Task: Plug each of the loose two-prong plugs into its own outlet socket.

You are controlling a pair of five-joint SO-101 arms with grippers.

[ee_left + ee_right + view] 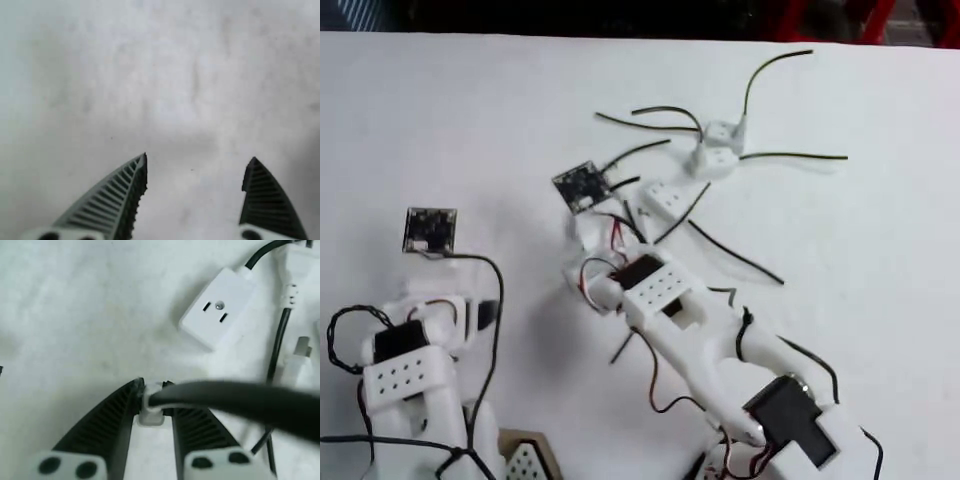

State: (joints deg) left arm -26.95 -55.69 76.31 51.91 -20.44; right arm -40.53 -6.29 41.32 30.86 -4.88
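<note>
Two arms: the left arm (410, 370) is seen at the near left of the white table (440, 110); the right arm (665, 295) lies extended from the near right toward the table's middle.
Right gripper (153, 385): clamped on a white two-prong plug (150, 410), which is pinched between the tips of the dark ribbed fingers (107, 422).
Plug cable (240, 400): thick and black; it leaves the held plug and passes across one finger toward the side.
Outlet socket (217, 307): a white block lying flat on the table, ahead of the right gripper's tips and apart from them, not touched by the held plug.
Left gripper (199, 159): spread wide, nothing held; bare white table is seen between and beyond its two ribbed fingers.
High view detail: the outlet socket is shown just beyond the right arm's wrist, and farther off a cluster of white connectors (718, 150) is seen with thin black leads fanning out from it across the table.
Right wrist view detail: the socket's face is shown turned upward, with two slots and a round hole; a second white plug (296, 365) is seen beside a thin black lead (277, 347), well apart from the held plug.
</note>
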